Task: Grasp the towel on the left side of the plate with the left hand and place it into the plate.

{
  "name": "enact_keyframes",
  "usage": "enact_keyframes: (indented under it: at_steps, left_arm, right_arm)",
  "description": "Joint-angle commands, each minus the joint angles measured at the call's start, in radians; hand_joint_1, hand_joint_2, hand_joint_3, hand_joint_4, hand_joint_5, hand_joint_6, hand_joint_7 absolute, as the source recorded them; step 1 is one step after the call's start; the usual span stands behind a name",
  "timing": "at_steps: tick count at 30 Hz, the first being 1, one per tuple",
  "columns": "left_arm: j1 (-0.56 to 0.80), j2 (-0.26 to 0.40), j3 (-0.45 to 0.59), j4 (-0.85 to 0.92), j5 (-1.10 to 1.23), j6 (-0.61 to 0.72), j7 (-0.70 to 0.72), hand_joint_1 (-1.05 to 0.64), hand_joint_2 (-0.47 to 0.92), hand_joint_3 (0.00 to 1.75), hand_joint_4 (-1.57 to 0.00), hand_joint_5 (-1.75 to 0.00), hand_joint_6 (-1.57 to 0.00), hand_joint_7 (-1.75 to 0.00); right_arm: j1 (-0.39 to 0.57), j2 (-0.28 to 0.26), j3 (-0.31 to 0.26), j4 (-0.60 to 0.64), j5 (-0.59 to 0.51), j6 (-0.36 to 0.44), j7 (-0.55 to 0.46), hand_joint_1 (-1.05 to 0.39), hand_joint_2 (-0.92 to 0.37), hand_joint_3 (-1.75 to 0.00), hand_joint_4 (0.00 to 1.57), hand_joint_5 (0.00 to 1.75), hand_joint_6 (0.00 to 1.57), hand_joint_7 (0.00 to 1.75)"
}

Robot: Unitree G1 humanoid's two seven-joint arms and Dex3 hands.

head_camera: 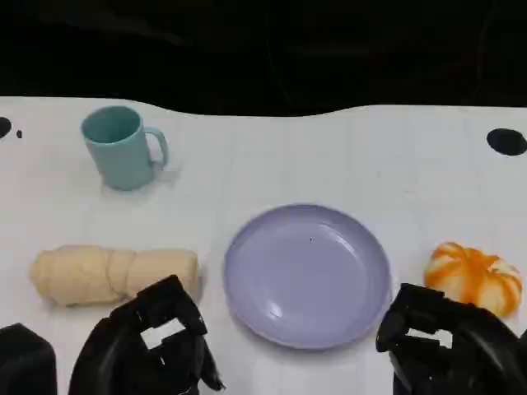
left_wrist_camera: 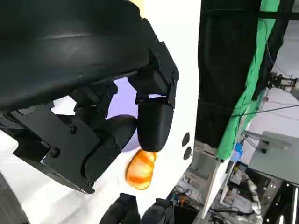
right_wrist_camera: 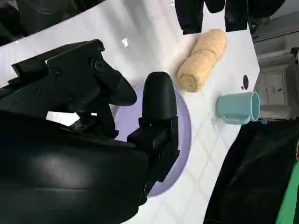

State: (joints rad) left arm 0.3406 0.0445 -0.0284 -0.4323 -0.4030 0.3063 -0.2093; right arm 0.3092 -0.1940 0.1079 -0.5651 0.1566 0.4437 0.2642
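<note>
A rolled cream towel (head_camera: 111,274) lies on the white table just left of the lavender plate (head_camera: 306,276); nothing is on the plate. My left hand (head_camera: 156,346) hovers at the near side of the towel, its fingers nearly closed and holding nothing, its fingertips close to the roll's right end. Low at the right, my right hand (head_camera: 445,341) also holds nothing, near the plate's front right rim. In the right wrist view the towel (right_wrist_camera: 203,60) lies beyond the plate (right_wrist_camera: 184,130), with the left hand's fingers (right_wrist_camera: 210,11) above it. The left wrist view has the left hand (left_wrist_camera: 93,116) over a patch of plate (left_wrist_camera: 122,98).
A teal mug (head_camera: 123,148) stands at the back left, handle to the right. An orange pumpkin (head_camera: 475,276) sits right of the plate, just beyond my right hand. The table's far edge meets a black backdrop.
</note>
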Motion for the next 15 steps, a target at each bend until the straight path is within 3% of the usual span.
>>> enact_keyframes:
  at_steps: [1, 15]
  left_arm:
    - [0.004, 0.004, 0.01, -0.005, -0.008, -0.004, -0.005, -0.14, 0.4, 1.45, -0.87, -1.75, -0.75, -1.64]
    - [0.004, 0.005, 0.016, -0.013, -0.013, 0.01, 0.002, -0.13, 0.4, 1.44, -0.87, -1.75, -0.75, -1.63]
  right_arm:
    - [0.004, -0.013, -0.017, -0.001, 0.008, -0.013, 0.005, -0.06, -0.69, -1.04, 0.71, 1.75, 0.57, 1.6]
    - [0.003, -0.011, -0.012, -0.006, 0.001, -0.007, -0.001, -0.08, -0.68, -1.04, 0.72, 1.75, 0.58, 1.59]
